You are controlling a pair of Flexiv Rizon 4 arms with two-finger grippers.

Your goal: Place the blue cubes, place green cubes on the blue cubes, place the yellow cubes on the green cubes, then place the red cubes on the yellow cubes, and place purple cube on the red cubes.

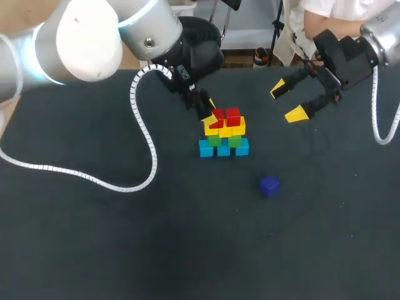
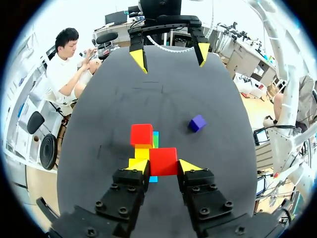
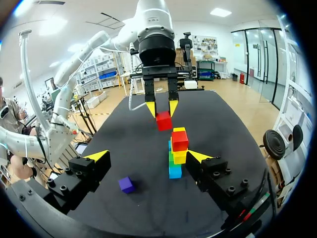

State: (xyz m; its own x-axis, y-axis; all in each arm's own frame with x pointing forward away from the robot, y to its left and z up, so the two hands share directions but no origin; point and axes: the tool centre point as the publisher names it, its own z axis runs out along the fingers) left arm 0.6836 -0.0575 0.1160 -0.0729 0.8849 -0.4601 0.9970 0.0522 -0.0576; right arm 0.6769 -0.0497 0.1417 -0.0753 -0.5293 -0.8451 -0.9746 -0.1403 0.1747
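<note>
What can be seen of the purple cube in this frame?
The purple cube is a small, plain block of one deep blue-violet colour with a matte look. It rests flat on the black table, alone and apart from the stack of coloured cubes, on the side nearer the robot and toward its right arm. It is not yet part of the stack. Only the table touches it.

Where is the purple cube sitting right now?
Head view: the purple cube lies alone on the table, to the robot's right of the cube stack and nearer the camera, apart from it.
</note>
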